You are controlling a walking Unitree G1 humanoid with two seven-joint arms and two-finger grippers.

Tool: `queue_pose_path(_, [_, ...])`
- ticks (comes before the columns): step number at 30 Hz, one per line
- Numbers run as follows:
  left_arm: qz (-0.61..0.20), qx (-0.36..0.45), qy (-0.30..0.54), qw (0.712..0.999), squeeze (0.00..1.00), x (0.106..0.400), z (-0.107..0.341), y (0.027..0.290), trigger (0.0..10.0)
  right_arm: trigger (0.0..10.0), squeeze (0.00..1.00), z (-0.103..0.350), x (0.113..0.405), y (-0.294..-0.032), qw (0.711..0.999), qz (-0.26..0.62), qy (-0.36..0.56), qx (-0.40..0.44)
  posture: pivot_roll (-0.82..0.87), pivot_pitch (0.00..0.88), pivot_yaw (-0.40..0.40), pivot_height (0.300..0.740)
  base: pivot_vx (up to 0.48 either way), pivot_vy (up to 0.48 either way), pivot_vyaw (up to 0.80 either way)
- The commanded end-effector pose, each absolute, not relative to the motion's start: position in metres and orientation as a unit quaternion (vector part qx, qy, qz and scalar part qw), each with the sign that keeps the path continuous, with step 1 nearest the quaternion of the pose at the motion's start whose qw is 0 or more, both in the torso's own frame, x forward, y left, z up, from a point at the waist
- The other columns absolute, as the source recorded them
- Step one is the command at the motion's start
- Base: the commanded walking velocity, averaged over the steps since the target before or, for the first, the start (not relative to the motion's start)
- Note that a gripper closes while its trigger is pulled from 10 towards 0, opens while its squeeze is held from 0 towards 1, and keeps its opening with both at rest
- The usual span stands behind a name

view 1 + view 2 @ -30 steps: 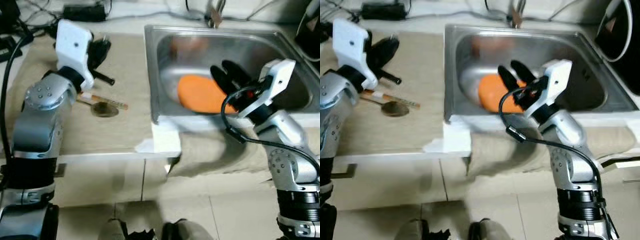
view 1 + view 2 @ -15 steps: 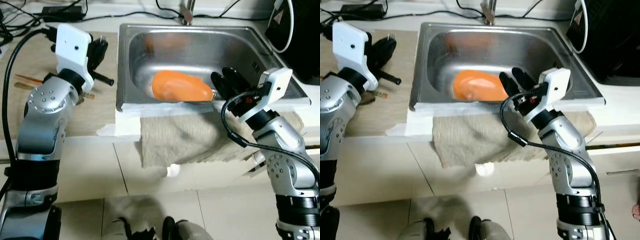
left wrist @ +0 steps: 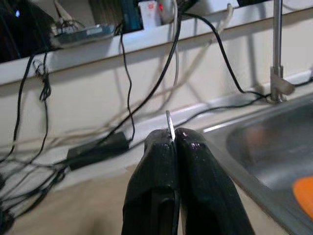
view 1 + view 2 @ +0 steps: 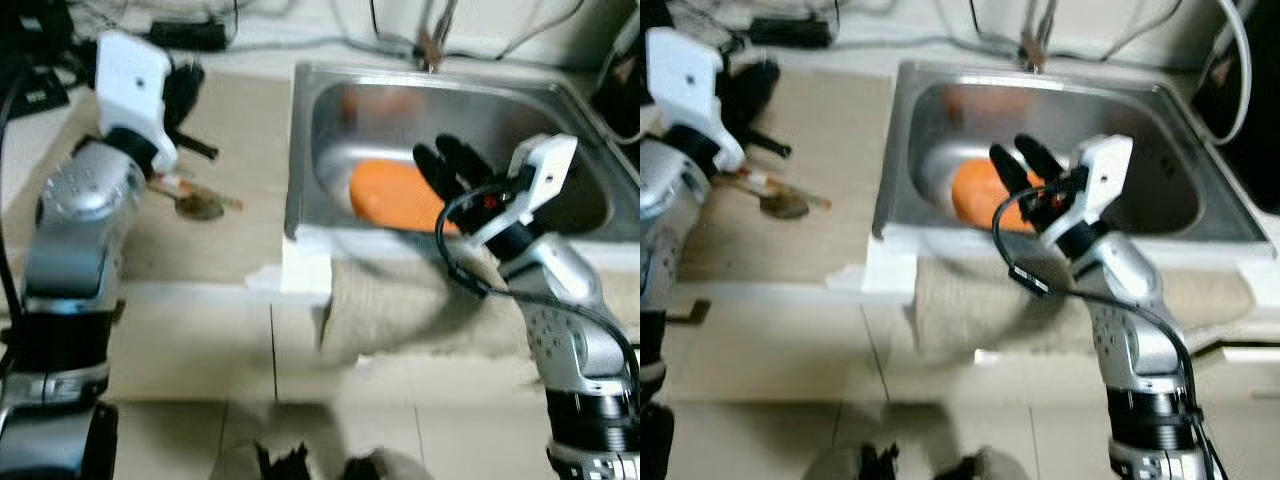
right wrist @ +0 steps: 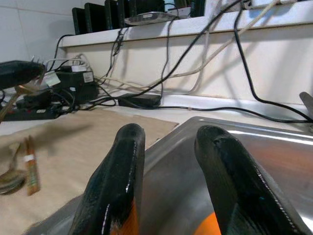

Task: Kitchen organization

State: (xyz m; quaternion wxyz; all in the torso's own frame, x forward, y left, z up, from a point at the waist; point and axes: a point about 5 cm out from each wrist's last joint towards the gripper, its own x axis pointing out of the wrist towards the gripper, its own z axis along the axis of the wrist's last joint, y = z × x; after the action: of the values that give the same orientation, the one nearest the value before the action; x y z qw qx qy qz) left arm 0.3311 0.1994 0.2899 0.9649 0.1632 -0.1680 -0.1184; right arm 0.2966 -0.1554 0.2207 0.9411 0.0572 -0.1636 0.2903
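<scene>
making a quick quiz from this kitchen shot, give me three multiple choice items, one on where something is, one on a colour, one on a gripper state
1. Where does the orange dish lie?
A. on the floor
B. inside the sink
C. on the cloth beside the spoon

2. What colour is the cloth hanging over the counter's front edge?
A. beige
B. blue
C. red

3. How do the right gripper fingers stand?
A. shut on the dish
B. shut on a spoon
C. open, with a gap between them

Answers:
1 B: the dish rests on the steel basin floor, behind the right gripper.
2 A: the cloth is a pale sandy tone in both eye views.
3 C: the right wrist view shows the two black fingers apart with the sink rim seen between them.
</scene>
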Motion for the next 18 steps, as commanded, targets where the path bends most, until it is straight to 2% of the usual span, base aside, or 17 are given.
queue_pose_path(1, [-0.138, 0.169, -0.178, 0.96, 0.0, 0.332, 0.294, 0.19, 10.0, 10.0, 0.0, 0.221, 0.294, -0.164, 0.944, 0.28, -0.164, 0.052, -0.16, 0.144, -0.058, 0.74, 0.386, 0.0, 0.0])
queue_pose_path(6, [-0.145, 0.174, -0.177, 0.958, 0.0, 0.333, 0.293, 0.187, 10.0, 10.0, 0.0, 0.221, 0.294, -0.166, 0.945, 0.278, -0.165, 0.054, -0.16, 0.146, -0.056, 0.74, 0.385, 0.0, 0.0])
queue_pose_path(9, [-0.168, 0.166, -0.164, 0.958, 0.0, 0.333, 0.29, 0.182, 10.0, 10.0, 0.0, 0.222, 0.294, -0.166, 0.945, 0.279, -0.165, 0.053, -0.17, 0.147, -0.053, 0.74, 0.0, 0.0, 0.0])
queue_pose_path(12, [-0.212, 0.107, -0.174, 0.956, 0.0, 0.328, 0.297, 0.178, 10.0, 10.0, 0.0, 0.223, 0.289, -0.167, 0.935, 0.304, -0.169, 0.073, -0.17, 0.147, -0.05, 0.74, 0.0, 0.0, 0.0])
queue_pose_path(18, [-0.248, 0.09, -0.185, 0.947, 0.0, 0.322, 0.308, 0.179, 10.0, 10.0, 0.0, 0.225, 0.283, -0.165, 0.92, 0.346, -0.166, 0.078, -0.16, 0.154, -0.052, 0.74, 0.0, 0.0, 0.0])
